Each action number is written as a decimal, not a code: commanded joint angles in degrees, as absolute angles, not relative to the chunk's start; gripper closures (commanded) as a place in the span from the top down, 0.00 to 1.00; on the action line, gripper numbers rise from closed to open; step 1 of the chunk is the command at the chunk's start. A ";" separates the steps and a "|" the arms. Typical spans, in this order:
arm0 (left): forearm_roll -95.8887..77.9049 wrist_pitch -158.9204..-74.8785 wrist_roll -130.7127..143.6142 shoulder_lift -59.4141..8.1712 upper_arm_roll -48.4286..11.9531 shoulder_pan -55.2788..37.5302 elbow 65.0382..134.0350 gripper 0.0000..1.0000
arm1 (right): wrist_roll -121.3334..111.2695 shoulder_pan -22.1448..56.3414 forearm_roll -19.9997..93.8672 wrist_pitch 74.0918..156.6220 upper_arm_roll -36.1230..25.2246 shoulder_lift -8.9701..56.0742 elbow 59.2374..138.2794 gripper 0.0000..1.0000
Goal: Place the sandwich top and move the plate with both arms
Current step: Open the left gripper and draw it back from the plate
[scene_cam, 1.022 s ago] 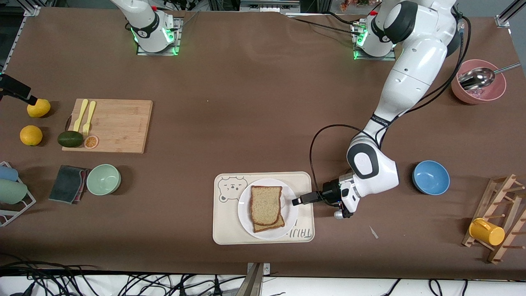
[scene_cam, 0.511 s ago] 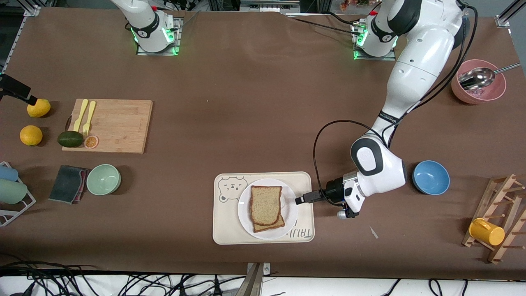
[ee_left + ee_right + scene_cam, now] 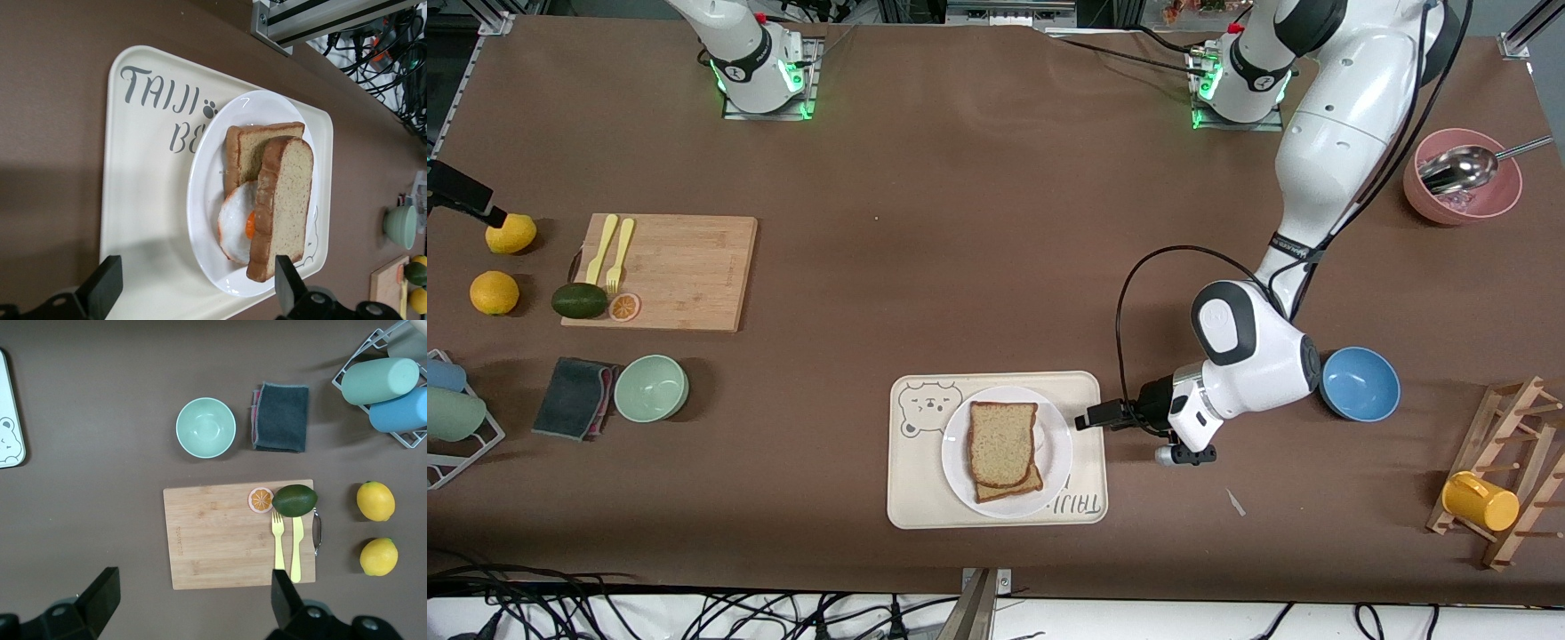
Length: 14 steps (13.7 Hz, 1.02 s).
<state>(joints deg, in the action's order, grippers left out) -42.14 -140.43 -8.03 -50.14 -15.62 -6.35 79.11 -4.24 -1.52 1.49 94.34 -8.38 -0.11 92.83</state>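
Seen from the high camera across the table, my left gripper [image 3: 1087,420] hangs low at the edge of the cream tray [image 3: 911,498], at the end nearest the left arm's base, with its fingers spread and nothing between them. The plate [image 3: 1060,444] sits on that tray, and the sandwich top [image 3: 1002,442] lies on the plate over a darker slice [image 3: 1016,486] whose corner pokes out nearer the camera. A blue bowl [image 3: 1359,383] rests on the table beside my left arm's elbow. My right gripper [image 3: 458,197] waits up over the table's edge at the right arm's end, next to a lemon [image 3: 511,233].

Through my left wrist camera, my two fingers [image 3: 101,288] stand wide apart and hold nothing. Between them I look at the plate [image 3: 207,193] on the tray [image 3: 137,173]. The sandwich top [image 3: 288,200] leans tilted on a fried egg [image 3: 235,223], with the darker slice [image 3: 250,148] under both.

Through my right wrist camera, my fingers [image 3: 99,595] are likewise spread and empty, high over a wooden cutting board [image 3: 213,537]. On the board lie an avocado [image 3: 294,500], an orange slice [image 3: 260,499] and a yellow fork and knife [image 3: 287,543]. A pale green bowl [image 3: 205,427] and a dark folded cloth [image 3: 280,417] lie close by on the table.
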 commanded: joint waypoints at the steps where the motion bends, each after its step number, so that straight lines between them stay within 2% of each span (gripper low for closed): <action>1: -38.94 -139.83 -5.98 -45.63 -15.12 -6.15 84.10 1.00 | -3.96 -1.93 1.76 94.40 -7.82 -1.32 93.16 1.00; 14: -28.94 -138.26 -5.71 -28.84 -11.87 -6.06 101.68 1.00 | -4.83 -1.76 1.23 94.83 -4.83 -0.97 92.37 1.00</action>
<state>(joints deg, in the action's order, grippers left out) -32.43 -139.76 -6.93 -33.98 -12.84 -6.22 96.78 -4.38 -1.39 1.48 94.63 -5.33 -0.45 92.54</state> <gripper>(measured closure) 0.000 0.000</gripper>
